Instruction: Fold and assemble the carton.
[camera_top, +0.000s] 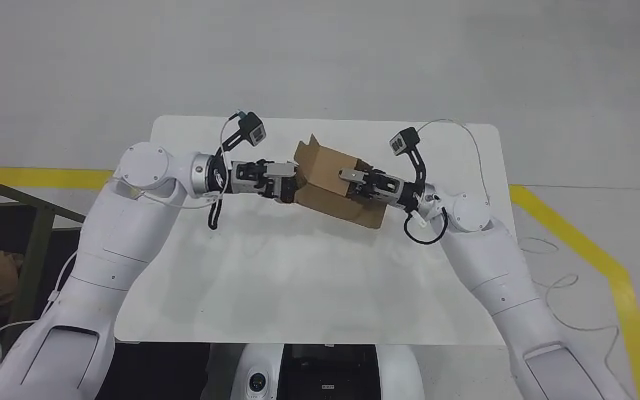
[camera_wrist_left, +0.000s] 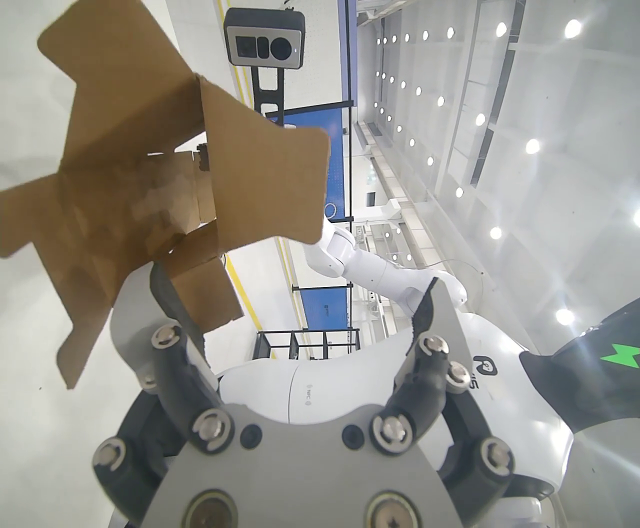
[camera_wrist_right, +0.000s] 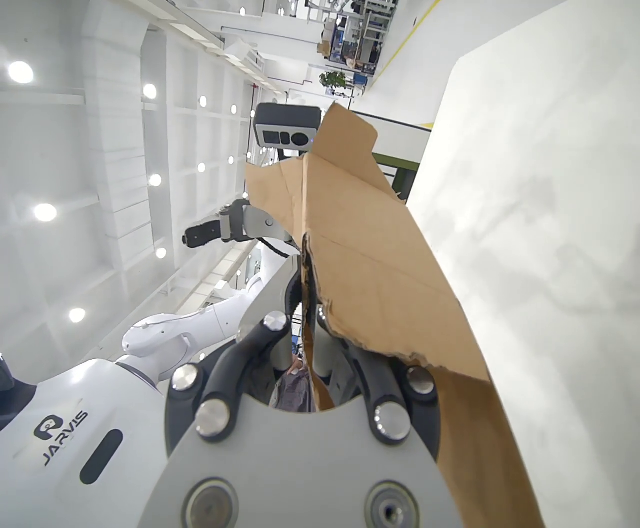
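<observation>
below, carton (camera_top: 335, 185) perhaps hovers over white table (camera_top: 300, 290).

The white left arm (camera_top: 150, 178) stretches inward, wrist level, and its grey-and-black left gripper (camera_wrist_left: 300, 285) has its fingers spread wide. The white right arm (camera_top: 480, 235), elbow bent, aims its right gripper (camera_wrist_right: 306, 300) inward, pinching a brown cardboard carton (camera_top: 325, 180) wall.

Over the far middle of the white rectangular table (camera_top: 300, 300), a brown cardboard carton (camera_top: 335, 185) blocks passage. Its splayed flaps crowd the left gripper (camera_wrist_left: 297, 290), apparently touching one finger. Room remains over the near half.
</observation>
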